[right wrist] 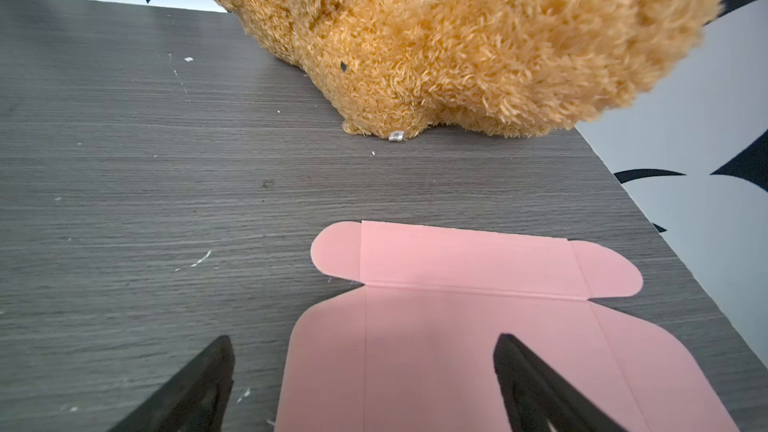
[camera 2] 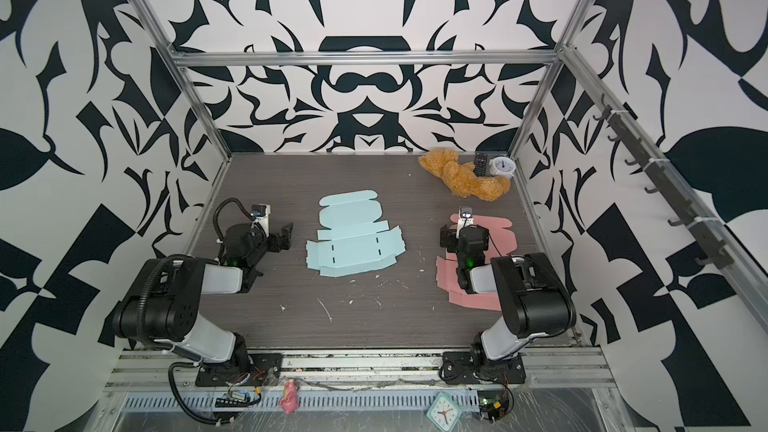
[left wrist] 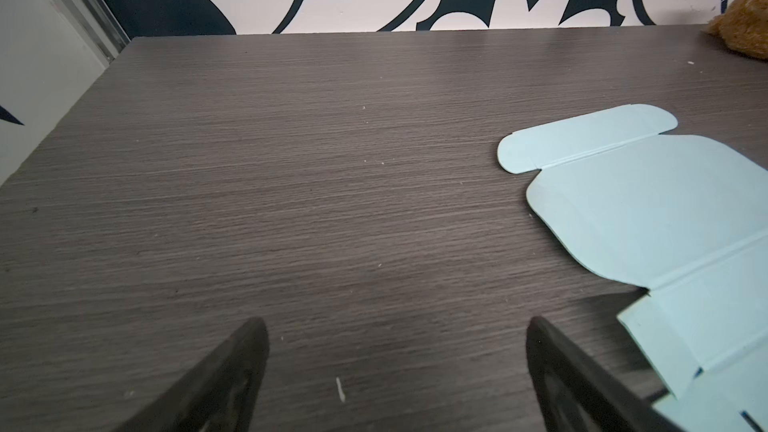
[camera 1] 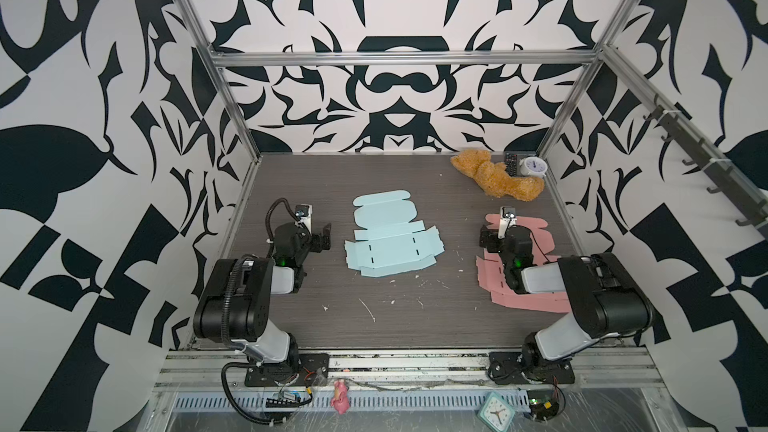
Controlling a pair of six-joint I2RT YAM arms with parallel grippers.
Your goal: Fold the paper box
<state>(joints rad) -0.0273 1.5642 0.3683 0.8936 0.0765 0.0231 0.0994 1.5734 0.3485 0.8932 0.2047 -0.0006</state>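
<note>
Blue box blank [camera 1: 392, 243]: centre frame, flat; likely light, bendy.
Hold: probably a flap edge.
Left jaws: released.
Right jaws: released, partly over pink blank [right wrist: 415, 326].

A tan teddy bear [camera 1: 496, 178] is laid on its side at one o'clock on the grey wood-grain table [camera 1: 415, 326]. A black remote control [camera 1: 510, 164] and a round white alarm clock [camera 1: 534, 168] are set just beside it. White scraps [camera 1: 369, 310] are scattered around six o'clock. On the front rail, a pink toy [camera 1: 340, 396] is seen at seven o'clock, a teal square clock [camera 1: 496, 412] at five.
</note>
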